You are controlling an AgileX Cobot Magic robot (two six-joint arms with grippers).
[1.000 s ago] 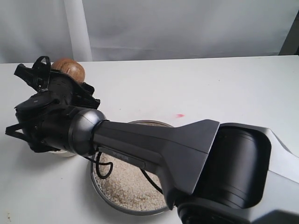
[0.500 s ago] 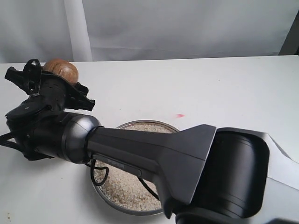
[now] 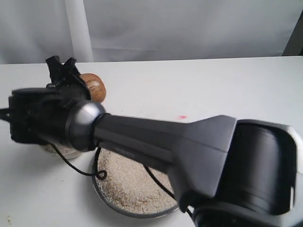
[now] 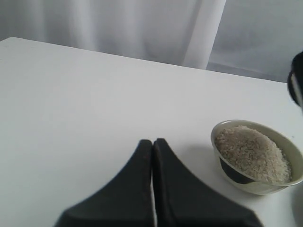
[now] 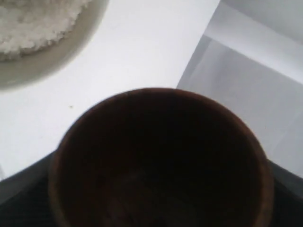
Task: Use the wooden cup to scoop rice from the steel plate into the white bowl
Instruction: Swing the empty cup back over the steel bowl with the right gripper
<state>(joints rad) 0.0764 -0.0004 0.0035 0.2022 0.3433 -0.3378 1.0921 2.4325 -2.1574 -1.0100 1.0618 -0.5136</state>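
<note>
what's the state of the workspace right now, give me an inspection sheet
surface: white table, one small red mark.
job's things: steel plate holds rice; white bowl partly filled with rice too; wooden cup shows no rice inside.
clutter: nothing seen.
grippers: left gripper, fingers shut, holding nothing; right gripper shut on the wooden cup.
cables: black cable loops down over the steel plate.
surroundings: pale curtain behind the table.

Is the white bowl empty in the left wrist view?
No, the white bowl holds rice that lies below its rim.
</note>
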